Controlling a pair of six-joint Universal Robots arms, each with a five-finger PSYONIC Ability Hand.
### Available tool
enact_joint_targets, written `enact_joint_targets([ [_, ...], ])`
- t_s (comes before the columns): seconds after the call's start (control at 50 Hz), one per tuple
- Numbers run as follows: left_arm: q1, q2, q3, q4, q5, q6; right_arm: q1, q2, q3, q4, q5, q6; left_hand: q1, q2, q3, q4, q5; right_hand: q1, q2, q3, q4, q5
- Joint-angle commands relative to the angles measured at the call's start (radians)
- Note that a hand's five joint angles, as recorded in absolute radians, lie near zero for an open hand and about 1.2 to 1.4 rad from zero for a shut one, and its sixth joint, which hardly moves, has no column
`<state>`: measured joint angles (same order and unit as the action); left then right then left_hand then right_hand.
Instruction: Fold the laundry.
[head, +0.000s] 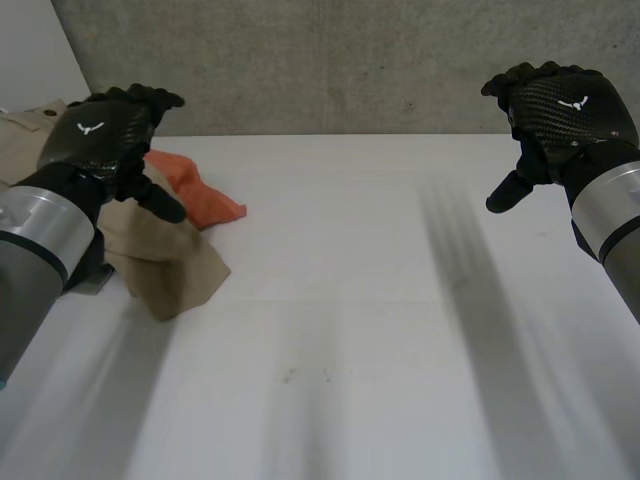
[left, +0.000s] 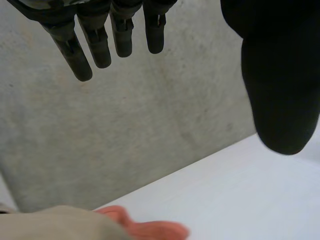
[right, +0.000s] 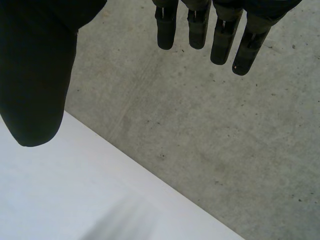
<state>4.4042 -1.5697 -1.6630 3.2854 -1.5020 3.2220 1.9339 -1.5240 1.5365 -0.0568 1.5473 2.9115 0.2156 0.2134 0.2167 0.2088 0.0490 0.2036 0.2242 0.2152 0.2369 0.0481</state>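
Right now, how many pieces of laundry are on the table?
2: a beige cloth by the left hand, an orange cloth touching it. More may hide behind the left arm.

The head camera is looking down from behind at the flat white surface (head: 350, 350). Both wrist cameras are looking low across it; all three are sharing the rough grey wall (head: 330, 60).

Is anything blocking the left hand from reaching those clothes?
Nothing visible does. The left hand hangs open over the beige cloth, with only air between them; the orange cloth lies just beside it.
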Motion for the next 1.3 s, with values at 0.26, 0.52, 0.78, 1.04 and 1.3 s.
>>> enact_joint_targets([
  [0.26, 0.392, -0.381, 0.113, 0.258, 0.032, 0.638, 0.000, 0.007, 0.019, -0.003, -0.004, 0.000, 0.206, 0.208, 0.205, 0.213, 0.198, -0.029, -0.050, -0.041, -0.062, -0.048],
  [0.52, 0.353, -0.524, 0.256, 0.305, 0.013, 0.638, 0.000, 0.007, 0.036, -0.003, -0.006, -0.002, 1.181, 1.183, 1.180, 1.187, 1.173, -0.029, -0.050, -0.041, -0.062, -0.048],
  [0.78, -0.009, -0.268, 0.203, 0.382, 0.005, 0.484, -0.007, -0.013, 0.022, -0.003, -0.006, -0.035, 1.181, 1.183, 1.180, 1.187, 1.173, -0.029, -0.050, -0.041, -0.062, -0.048],
  [1.04, -0.342, -0.374, 0.229, 0.361, 0.141, 0.391, -0.016, -0.054, 0.021, -0.005, -0.006, -0.034, 1.181, 1.183, 1.180, 1.187, 1.173, -0.029, -0.050, -0.041, -0.062, -0.048],
  [1.3, -0.465, -0.357, 0.112, 0.388, 0.464, 0.298, -0.021, -0.053, 0.008, -0.009, -0.018, -0.037, -0.011, -0.009, -0.012, -0.004, -0.019, -0.029, -0.050, -0.041, -0.062, -0.048],
])
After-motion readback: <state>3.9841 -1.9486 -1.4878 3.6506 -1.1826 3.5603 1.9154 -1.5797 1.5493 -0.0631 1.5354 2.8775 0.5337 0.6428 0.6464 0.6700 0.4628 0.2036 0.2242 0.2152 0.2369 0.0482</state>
